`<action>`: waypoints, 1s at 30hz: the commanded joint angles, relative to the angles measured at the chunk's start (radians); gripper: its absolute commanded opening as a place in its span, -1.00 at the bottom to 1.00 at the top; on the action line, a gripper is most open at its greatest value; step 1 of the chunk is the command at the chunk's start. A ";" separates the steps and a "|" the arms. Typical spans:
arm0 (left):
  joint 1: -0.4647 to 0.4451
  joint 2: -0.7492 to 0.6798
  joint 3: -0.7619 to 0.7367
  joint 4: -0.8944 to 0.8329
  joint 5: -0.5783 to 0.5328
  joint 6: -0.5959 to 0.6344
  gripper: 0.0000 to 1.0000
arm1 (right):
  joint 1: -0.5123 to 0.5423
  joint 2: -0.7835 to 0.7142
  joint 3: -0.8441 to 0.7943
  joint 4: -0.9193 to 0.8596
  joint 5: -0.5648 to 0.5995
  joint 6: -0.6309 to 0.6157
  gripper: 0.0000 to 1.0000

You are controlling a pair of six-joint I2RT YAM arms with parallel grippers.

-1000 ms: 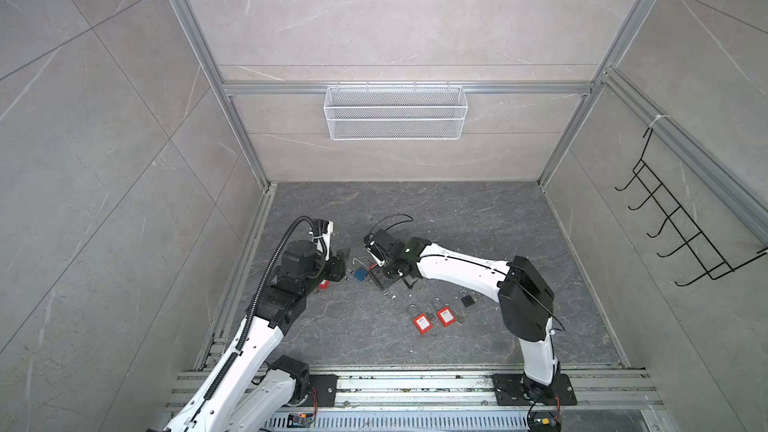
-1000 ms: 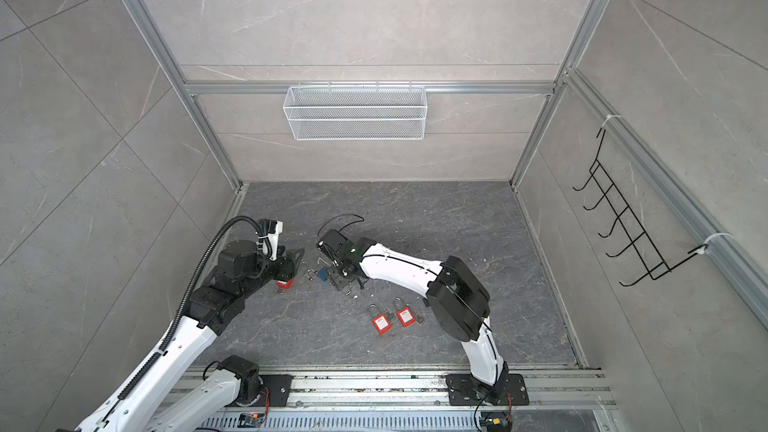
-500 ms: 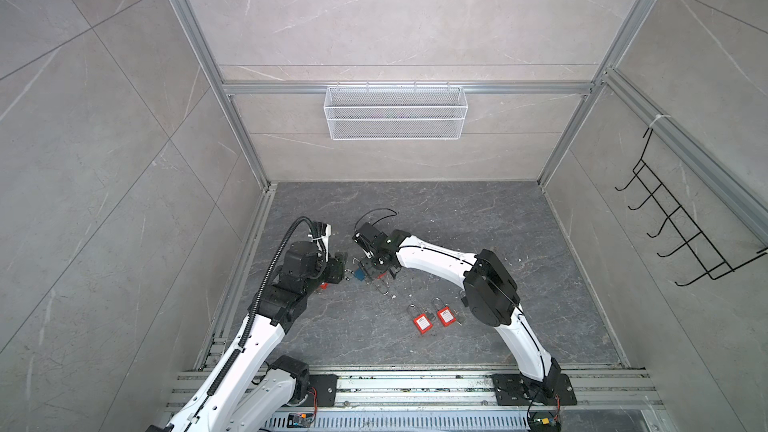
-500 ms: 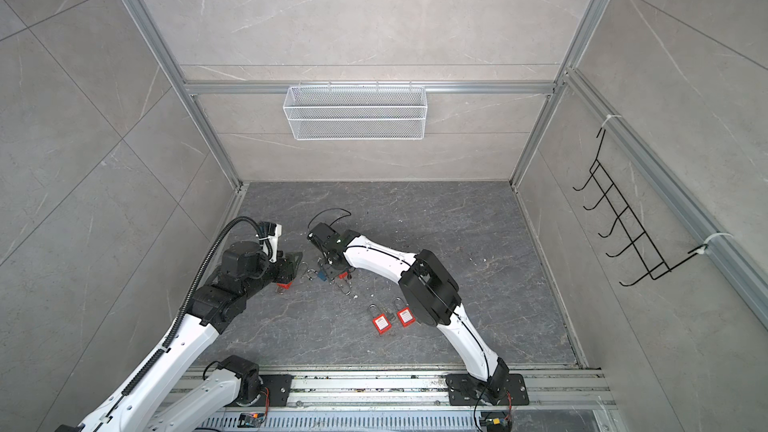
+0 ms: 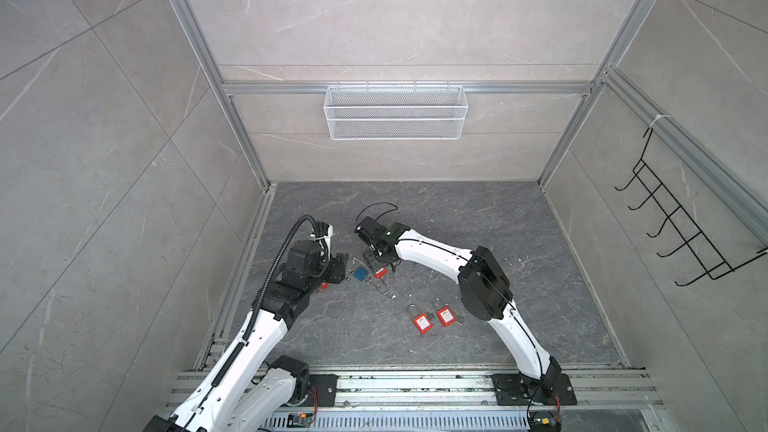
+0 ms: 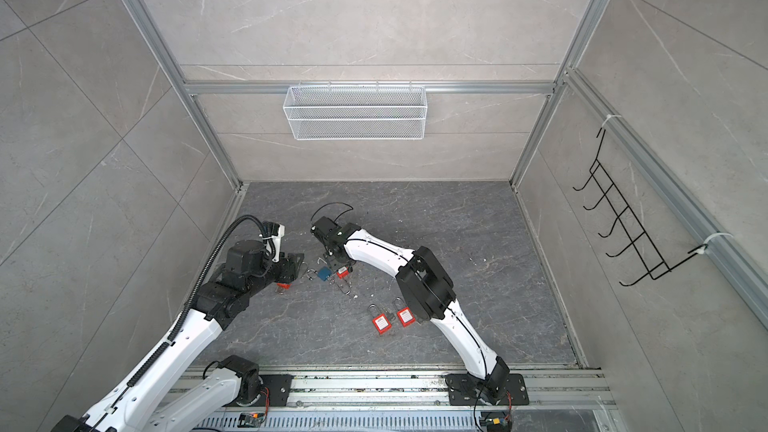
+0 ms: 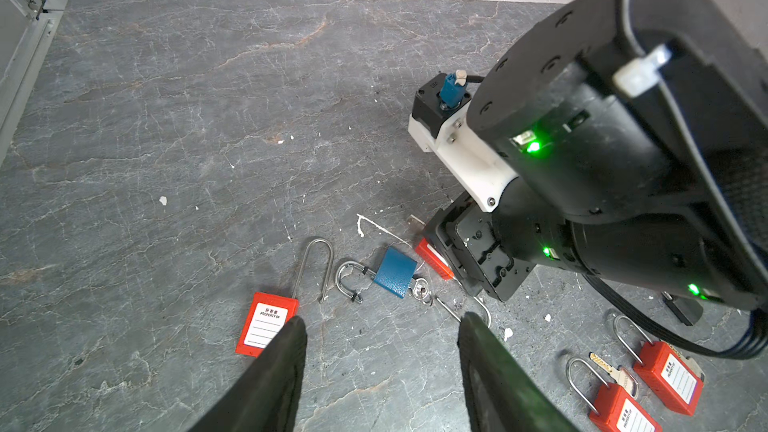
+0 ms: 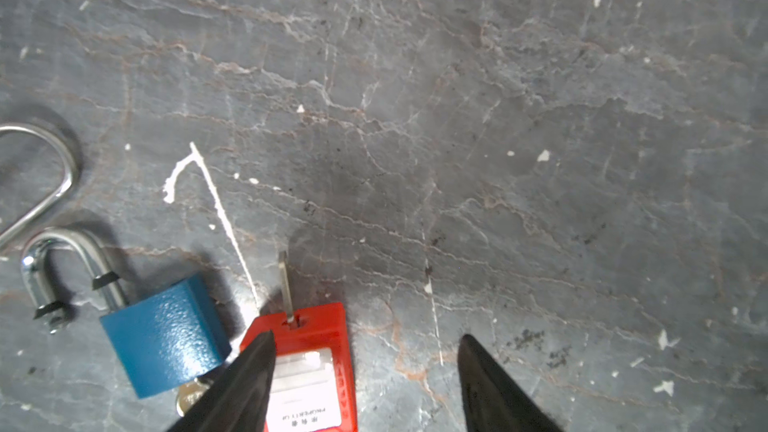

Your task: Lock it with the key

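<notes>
Since a second ago: the right arm's elbow has swung in toward the middle and the right gripper [image 8: 366, 336] has crept a little farther from its base. Left arm hardly shifted.

Nearest the bases: two red locks [image 5: 422, 323] side by side, well behind the right jaws, untouched.

Left gripper [image 7: 382, 322]: jaws apart, empty, over bare surface [image 7: 166, 118]. A long-shackle red lock [image 7: 268, 324] lies just outside one finger [image 7: 282, 359], label up. Just ahead of these jaws is the blue lock [image 7: 395, 272], a second key [image 7: 422, 289] in its base.

Right jaws: apart, clamped on nothing. One finger [image 8: 249, 380] overlaps the label of the keyed red lock [image 8: 316, 367]; touching or hovering, cannot tell. The key [image 8: 285, 284] sticks out of that lock's end, ahead of the jaws and nearer that finger, seen edge-on. The blue lock sits just outside the same finger. Whether the keyed lock's shackle is seated, cannot tell.

Handling, my estimate: the key is thin, stiff, smooth metal with little to pinch. Take it across the flat faces of its head, close to the body, then twist. The body looks like light plastic and will likely skate or spin on the stone, so the left jaws should pin it by its narrow sides, clear of the key.

Far wall: wire basket [image 5: 395, 112], not involved.
</notes>
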 commanded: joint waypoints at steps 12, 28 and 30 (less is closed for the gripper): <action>0.004 -0.013 0.001 -0.006 -0.003 -0.009 0.21 | 0.015 0.049 0.064 -0.019 -0.130 -0.112 0.47; 0.004 -0.039 -0.024 -0.018 -0.003 -0.010 0.21 | 0.012 0.125 0.154 -0.110 0.018 -0.059 0.47; 0.003 -0.041 -0.024 -0.019 -0.003 -0.012 0.21 | 0.003 0.123 0.148 -0.113 0.038 -0.037 0.47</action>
